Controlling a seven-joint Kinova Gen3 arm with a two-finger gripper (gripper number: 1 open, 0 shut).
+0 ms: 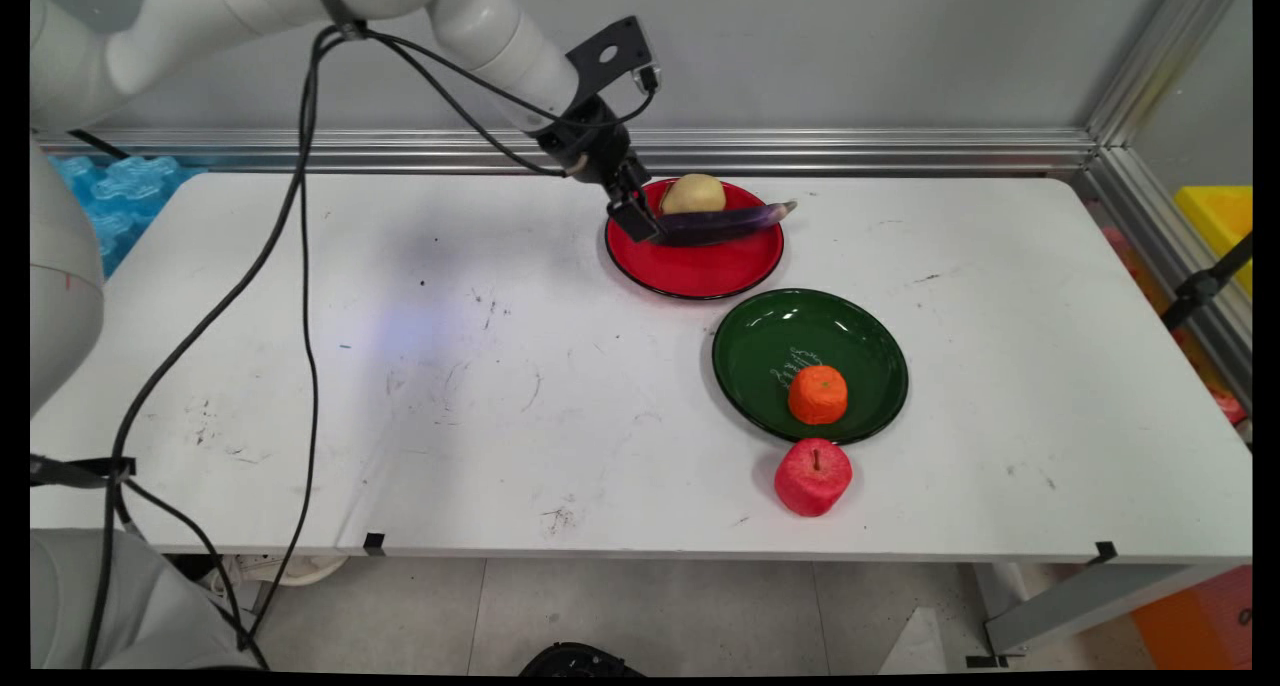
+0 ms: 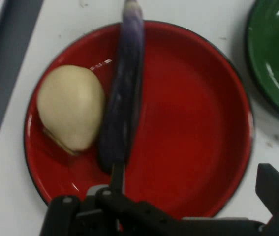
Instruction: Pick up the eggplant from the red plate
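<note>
Two fruits share the red plate (image 1: 700, 271) at upper centre: a pear (image 1: 692, 194) and a purple eggplant (image 1: 725, 222); the gripper (image 1: 640, 221) hovers open over the eggplant's left end; a green plate (image 1: 860, 336) with an orange (image 1: 817, 394) lies lower right, an apple (image 1: 812, 477) beside it

A long, dark purple eggplant (image 1: 722, 223) lay lengthwise across the red plate (image 1: 700, 271), its tip jutting past the rim, just beside a pale yellow pear (image 1: 692, 194) on that plate.
</note>
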